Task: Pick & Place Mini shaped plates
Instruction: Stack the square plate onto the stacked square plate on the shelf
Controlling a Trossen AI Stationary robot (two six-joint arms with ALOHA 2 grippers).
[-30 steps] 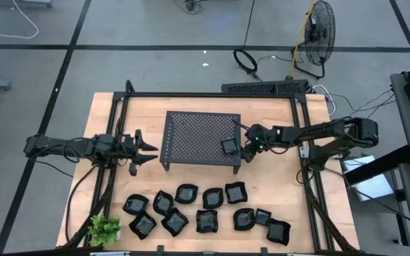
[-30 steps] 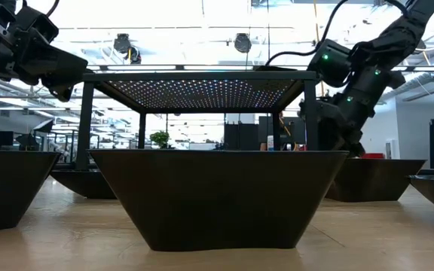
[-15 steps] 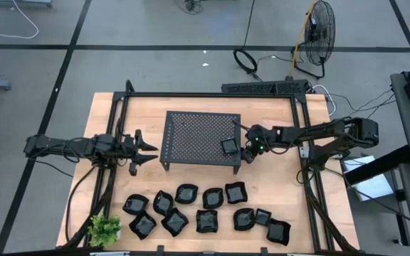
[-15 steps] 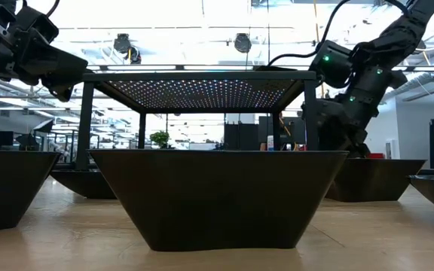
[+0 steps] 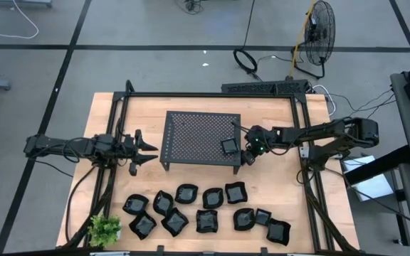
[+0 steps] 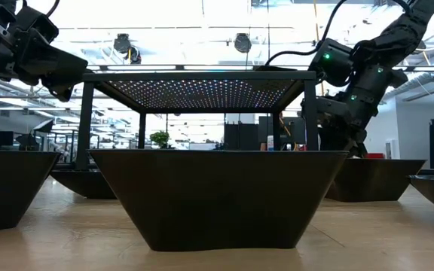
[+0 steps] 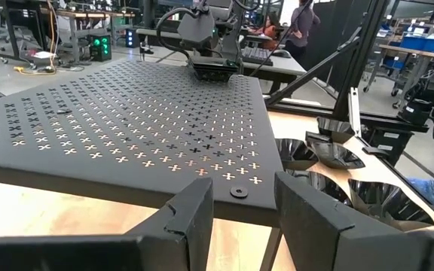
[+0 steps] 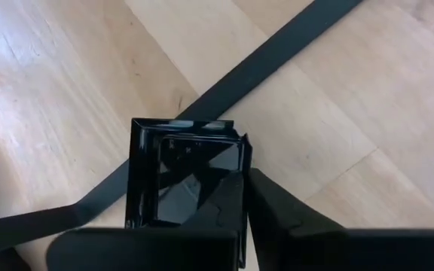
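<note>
The mini shaped plates are small glossy black dishes; several lie in a cluster (image 5: 205, 213) on the table's near side. One square plate (image 5: 229, 146) sits on the perforated black rack (image 5: 198, 135) by its right edge. My right gripper (image 5: 245, 158) points down beside that edge. In its wrist view it is shut (image 8: 249, 181) on another square plate (image 8: 179, 173) over the wooden top. My left gripper (image 5: 148, 151) stands open (image 7: 251, 199) at the rack's left edge, holding nothing. My right gripper pinches the square plate's side wall (image 8: 246, 154) near one corner, with one finger (image 8: 221, 199) inside the dish and the other (image 8: 285, 203) outside. The fingers come from above, pointing down. The plate faces up. I cannot tell whether it rests on the table or hangs just above it.
A dark strip (image 8: 292, 38) runs across the wood under the held plate. A black frame (image 5: 305, 171) borders the work area. A small green plant (image 5: 105, 229) stands at the near left corner. Bare wood lies between the rack and the plate cluster.
My right gripper has shut beside the rack's right edge. Its arm has stayed in place. The plate on the rack and the plates on the table have not moved.
</note>
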